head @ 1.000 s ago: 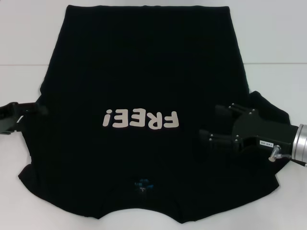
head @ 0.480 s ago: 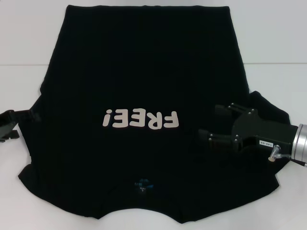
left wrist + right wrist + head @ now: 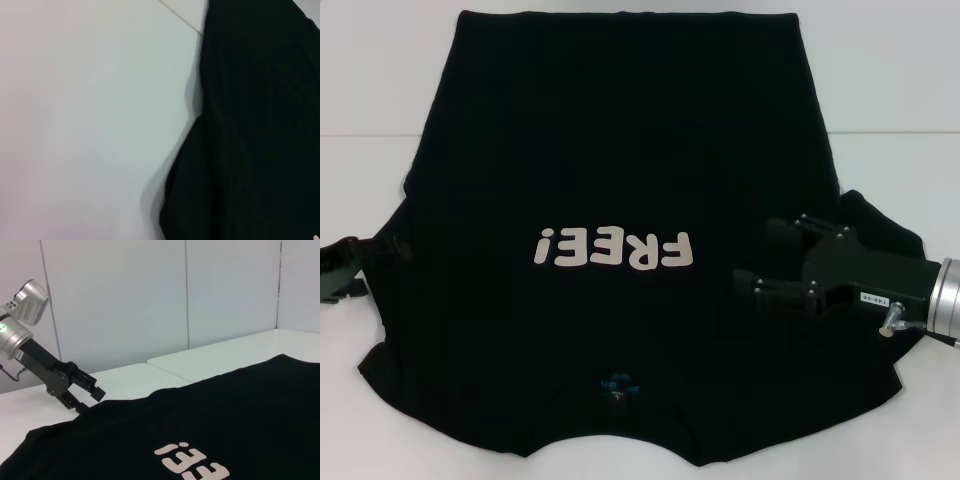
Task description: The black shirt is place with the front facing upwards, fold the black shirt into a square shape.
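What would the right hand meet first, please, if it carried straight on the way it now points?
Most likely only the black shirt: the right hand points toward the robot's left across its chest, level with the lettering. Its height above the cloth is unclear.

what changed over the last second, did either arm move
The left gripper sank toward the table at the left sleeve edge of the black shirt and now touches or just overlaps it; a grasp is not clear. The right gripper stayed put over the shirt's right side, fingers open. The shirt itself has not shifted, with the FREE! lettering and neck label where they were.
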